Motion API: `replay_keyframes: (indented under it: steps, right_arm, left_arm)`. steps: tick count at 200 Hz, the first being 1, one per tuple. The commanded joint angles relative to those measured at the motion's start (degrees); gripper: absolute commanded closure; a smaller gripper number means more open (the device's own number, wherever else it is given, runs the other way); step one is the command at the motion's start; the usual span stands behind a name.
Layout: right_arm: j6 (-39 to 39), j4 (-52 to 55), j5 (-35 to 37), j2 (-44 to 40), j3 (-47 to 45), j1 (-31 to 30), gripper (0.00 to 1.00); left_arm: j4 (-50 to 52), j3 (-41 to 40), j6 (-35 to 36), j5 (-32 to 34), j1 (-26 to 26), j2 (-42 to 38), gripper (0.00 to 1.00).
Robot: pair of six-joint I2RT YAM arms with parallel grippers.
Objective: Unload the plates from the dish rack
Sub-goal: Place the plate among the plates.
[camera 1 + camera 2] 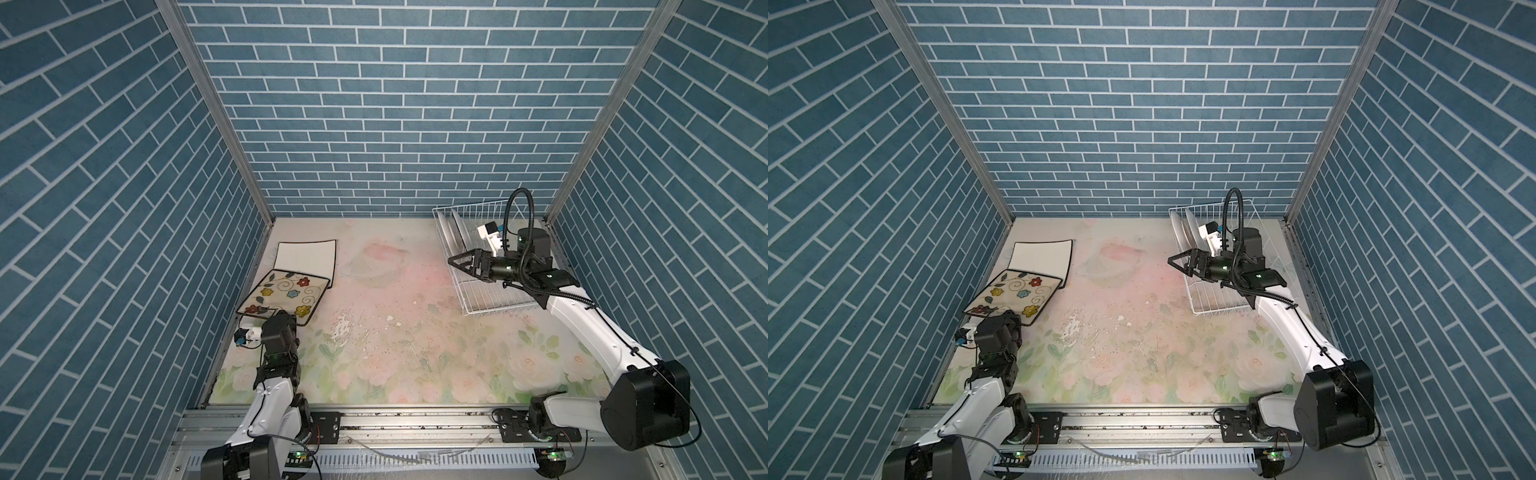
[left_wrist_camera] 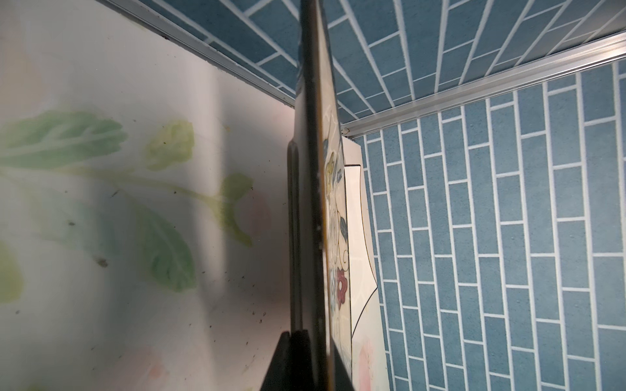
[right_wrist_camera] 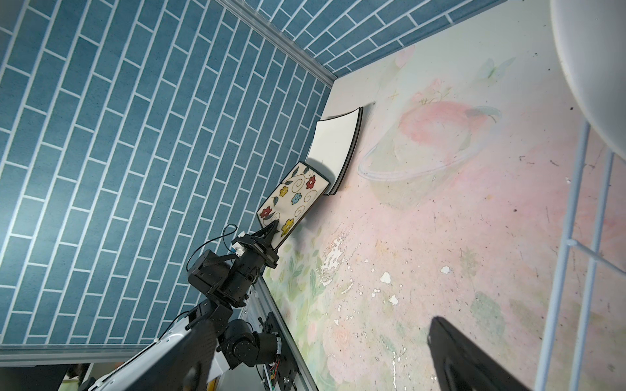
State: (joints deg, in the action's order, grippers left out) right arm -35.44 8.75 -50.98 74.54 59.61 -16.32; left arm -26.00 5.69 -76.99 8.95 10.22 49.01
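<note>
plates: taking the back wall as twelve o'clock on the table point(image 1: 374, 332), you have two square ones at the left side. the plain white plate point(image 1: 305, 257) lies flat near ten o'clock. the flowered plate point(image 1: 280, 296) sits at about nine o'clock, tilted, its far corner overlapping the white one's near edge. whether they touch you cannot tell.

your left gripper point(image 3: 272, 228) is clamped on the flowered plate's near edge. in the left wrist view that black rim runs straight out from between the fingers point(image 2: 291, 359).

the dish rack point(image 1: 490, 299) stands at about two o'clock, close to the right wall. two round white plates point(image 1: 453, 232) stand on edge in its eleven o'clock corner, side by side. the bulge of one fills a corner of the right wrist view.

your right gripper point(image 1: 457, 262) hangs over the rack's nine o'clock wall, pointing toward nine o'clock. its jaws are spread wide with nothing between them, just in front of the round plates and clear of them.
</note>
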Motion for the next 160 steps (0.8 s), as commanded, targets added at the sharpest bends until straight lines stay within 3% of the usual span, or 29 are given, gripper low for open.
replay_keyframes:
  steps: [1, 56, 160]
  right_arm:
    - [2.98, 1.15, -0.15, -2.07, -0.55, 0.32, 0.01]
    - [3.01, 1.78, -0.08, -3.26, -1.65, 0.34, 0.01]
    - [2.24, -0.34, -1.16, -2.02, -2.66, 0.32, 0.01]
  left_arm:
    - [-14.37, 2.93, -0.58, 0.83, 0.24, -0.22, 1.00]
    - [-19.42, 4.24, -0.20, 2.29, 0.19, 5.47, 1.00]
    - [-30.02, 10.04, -0.49, -0.69, 0.32, 20.14, 1.00]
